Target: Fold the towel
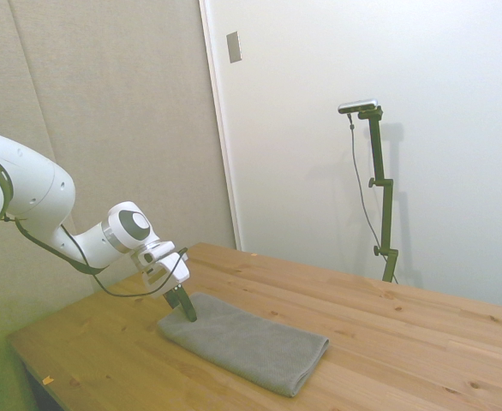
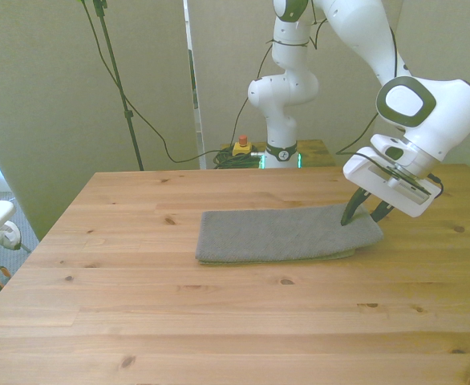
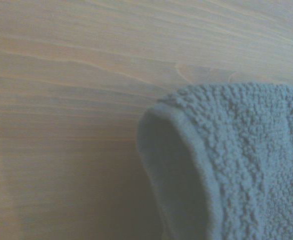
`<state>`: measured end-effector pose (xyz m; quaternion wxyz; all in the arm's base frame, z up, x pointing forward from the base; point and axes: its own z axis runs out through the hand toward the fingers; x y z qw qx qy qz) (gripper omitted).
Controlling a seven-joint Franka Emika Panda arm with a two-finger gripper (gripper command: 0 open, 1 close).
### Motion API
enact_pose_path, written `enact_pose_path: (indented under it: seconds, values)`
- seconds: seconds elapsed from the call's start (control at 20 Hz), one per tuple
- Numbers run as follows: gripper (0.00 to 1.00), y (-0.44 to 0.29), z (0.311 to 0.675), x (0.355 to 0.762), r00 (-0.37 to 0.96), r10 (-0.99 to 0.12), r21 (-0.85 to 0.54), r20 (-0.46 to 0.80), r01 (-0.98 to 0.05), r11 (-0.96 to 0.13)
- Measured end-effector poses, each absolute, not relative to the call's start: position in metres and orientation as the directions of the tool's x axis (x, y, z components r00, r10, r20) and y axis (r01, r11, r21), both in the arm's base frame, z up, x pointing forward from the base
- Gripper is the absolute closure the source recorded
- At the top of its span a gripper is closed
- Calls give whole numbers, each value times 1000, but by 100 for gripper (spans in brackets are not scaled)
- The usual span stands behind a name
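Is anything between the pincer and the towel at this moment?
Nothing. In the front view the open pincer straddles the towel's end at that view's right, fingertips at the cloth.

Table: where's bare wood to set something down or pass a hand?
The table is bare across the whole strip between the towel and the camera-side edge in the front view, and from the towel's end to the front view's left edge. A narrower strip lies behind the towel. Crowded only at the towel's end on the front view's right, where the end effector stands open.
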<state>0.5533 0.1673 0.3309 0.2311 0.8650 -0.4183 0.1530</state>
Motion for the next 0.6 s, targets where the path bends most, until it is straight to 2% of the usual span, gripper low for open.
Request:
enact_pose_path:
  seconds: [0.3,0.6]
  values:
    - [100,170,338,553,601,-652,250,462,-794,-555]
    - [100,164,391,541,569,-663,159,487,-804,-574]
